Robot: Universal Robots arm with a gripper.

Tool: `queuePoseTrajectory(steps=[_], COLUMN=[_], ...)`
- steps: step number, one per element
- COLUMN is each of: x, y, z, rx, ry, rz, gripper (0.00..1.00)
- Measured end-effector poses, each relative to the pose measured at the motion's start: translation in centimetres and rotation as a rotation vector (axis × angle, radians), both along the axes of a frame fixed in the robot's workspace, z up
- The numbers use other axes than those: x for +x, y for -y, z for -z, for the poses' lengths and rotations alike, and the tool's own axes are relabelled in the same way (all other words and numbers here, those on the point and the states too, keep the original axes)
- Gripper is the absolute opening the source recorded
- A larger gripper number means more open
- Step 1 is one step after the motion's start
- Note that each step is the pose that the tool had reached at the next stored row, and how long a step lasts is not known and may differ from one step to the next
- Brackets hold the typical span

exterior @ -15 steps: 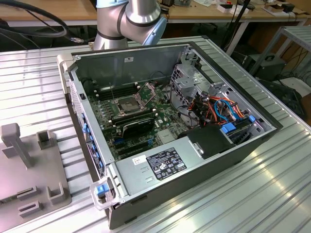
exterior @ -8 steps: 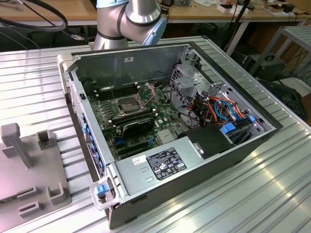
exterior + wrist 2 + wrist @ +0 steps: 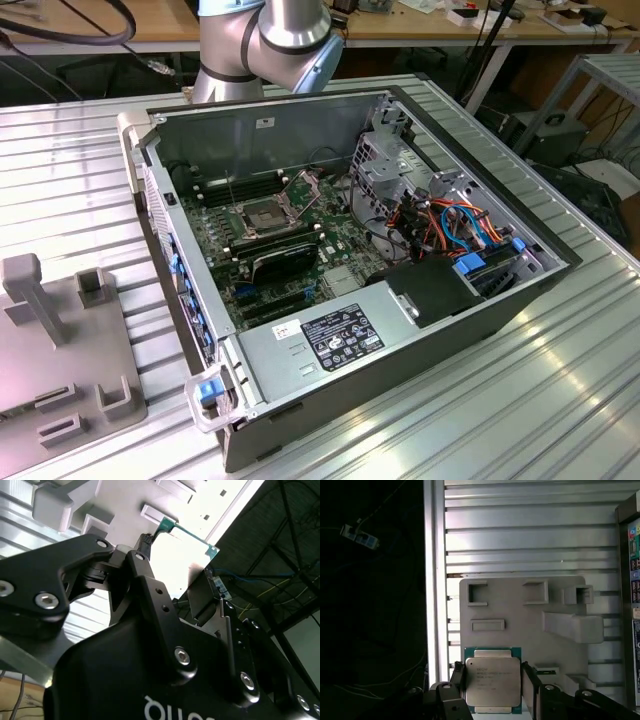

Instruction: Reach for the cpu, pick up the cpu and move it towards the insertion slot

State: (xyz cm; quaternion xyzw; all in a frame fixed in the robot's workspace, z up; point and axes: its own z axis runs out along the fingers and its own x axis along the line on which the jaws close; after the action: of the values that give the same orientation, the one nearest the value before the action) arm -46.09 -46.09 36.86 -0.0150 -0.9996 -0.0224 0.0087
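The ribbed metal table (image 3: 560, 380) takes most of the exterior view. In the centre of that frame stands the open PC case (image 3: 300, 125). My arm (image 3: 270, 35) shows at the upper centre, behind the case's back wall. The grey fixture plate (image 3: 60, 380) w/ its raised blocks lies on the table at the lower left of the exterior view, just beside the case. Inside the case the green motherboard (image 3: 215, 240) lies flat. The insertion slot (image 3: 262, 215) sits on it, a bit left of the frame's centre: silvery metal frame, dark centre.

My gripper (image 3: 492, 685) is closed on the cpu (image 3: 493, 680). In the first wrist view the fingers (image 3: 529, 685) press on two opposite edges of the chip, so the opening is just as wide as the chip. The cpu shows its silvery face w/ a green border to the camera. It hangs in front of the fixture plate, i.e. outside the case and not at the slot. In the second wrist view the thin green edge of the chip sits between the black fingertips.
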Motion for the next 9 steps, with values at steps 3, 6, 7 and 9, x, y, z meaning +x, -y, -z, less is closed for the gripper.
queuePoseTrajectory(steps=[3, 6, 7, 9], x=[0.00, 0.00, 0.00, 0.00], y=[0.00, 0.00, 0.00, 0.00], z=[-0.41, -0.80, -0.99, -1.25], rx=[0.0000, 0.0000, -0.0001, -0.0001], ry=[0.0000, 0.0000, 0.0000, 0.0000], rz=[0.000, 0.000, 0.000, 0.000], gripper=[0.55, 0.55, 0.55, 0.55])
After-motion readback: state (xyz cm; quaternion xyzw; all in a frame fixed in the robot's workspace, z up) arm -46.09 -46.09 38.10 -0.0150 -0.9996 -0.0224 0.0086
